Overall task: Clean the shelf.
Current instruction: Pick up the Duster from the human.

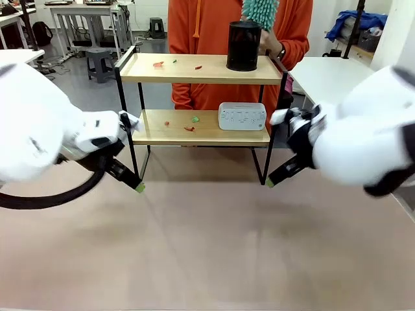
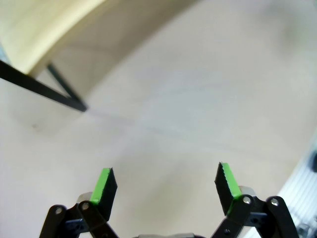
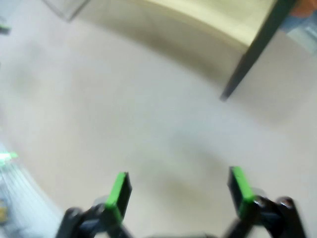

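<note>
Across the middle of the surface [image 1: 207, 246] stands the shelf [image 1: 214, 72], with a black cup [image 1: 244, 45] and small scraps [image 1: 159, 64] on its top board and a white device [image 1: 242, 116] below. Near its front legs hang the left arm [image 1: 39, 129] and the right arm [image 1: 369, 139], both sets of jaws apart and empty.

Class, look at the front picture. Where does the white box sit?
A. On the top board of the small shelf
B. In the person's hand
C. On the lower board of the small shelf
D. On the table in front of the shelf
C: the white box rests on the lower board of the shelf, under the black cylinder that stands on the top board.
</note>
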